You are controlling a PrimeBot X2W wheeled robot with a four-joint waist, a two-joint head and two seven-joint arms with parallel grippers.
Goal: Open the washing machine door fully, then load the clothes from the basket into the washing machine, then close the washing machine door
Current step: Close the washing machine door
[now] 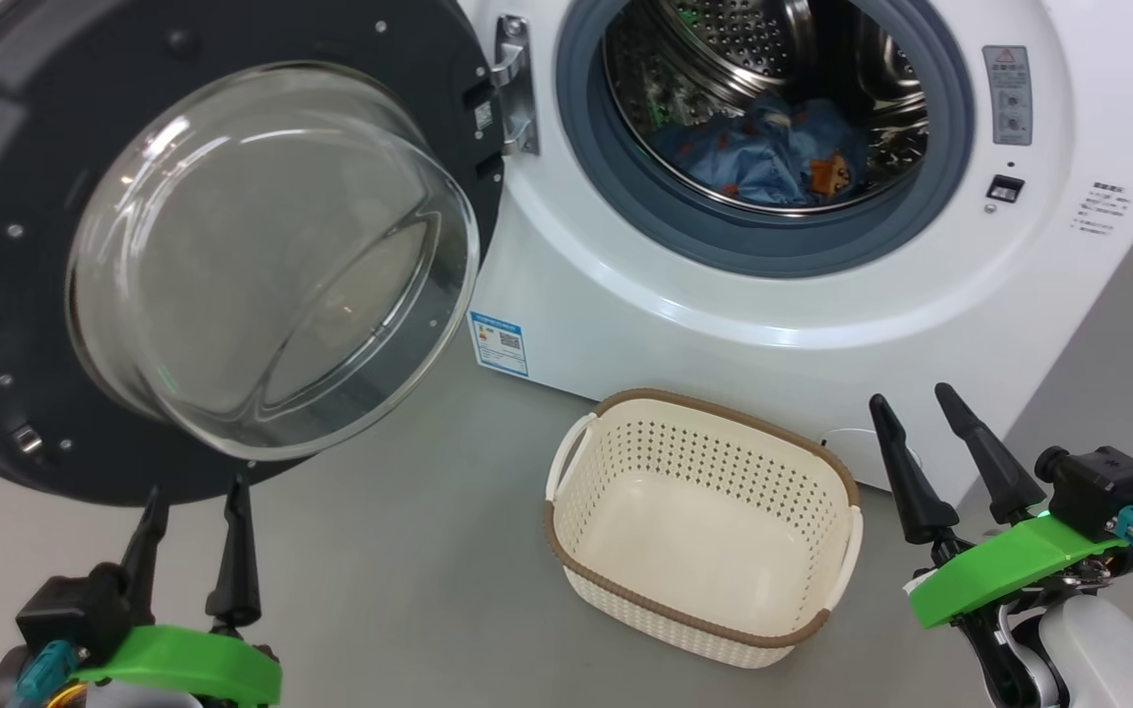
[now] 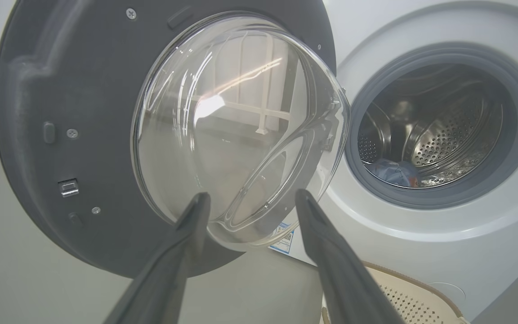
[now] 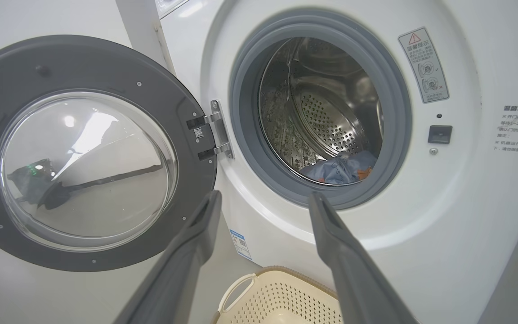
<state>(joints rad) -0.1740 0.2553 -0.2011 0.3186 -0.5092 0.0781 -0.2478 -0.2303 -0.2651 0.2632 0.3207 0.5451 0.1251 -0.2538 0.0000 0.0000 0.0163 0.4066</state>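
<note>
The washing machine (image 1: 724, 315) stands ahead with its door (image 1: 232, 246) swung wide open to the left, glass bowl facing me. Blue clothes (image 1: 773, 157) with an orange print lie in the steel drum, also seen as clothes (image 3: 340, 168) and clothes (image 2: 394, 173). The cream basket (image 1: 704, 531) sits on the floor before the machine with nothing inside. My left gripper (image 1: 198, 497) is open just below the door's lower rim, holding nothing. At the lower right my right gripper (image 1: 911, 398) is open and free, beside the basket.
Grey floor (image 1: 409, 570) spreads around the basket. The open door (image 3: 83, 153) juts out over the floor on the left, close to my left fingers (image 2: 187, 234). A blue label sticker (image 1: 498, 344) marks the machine's lower front.
</note>
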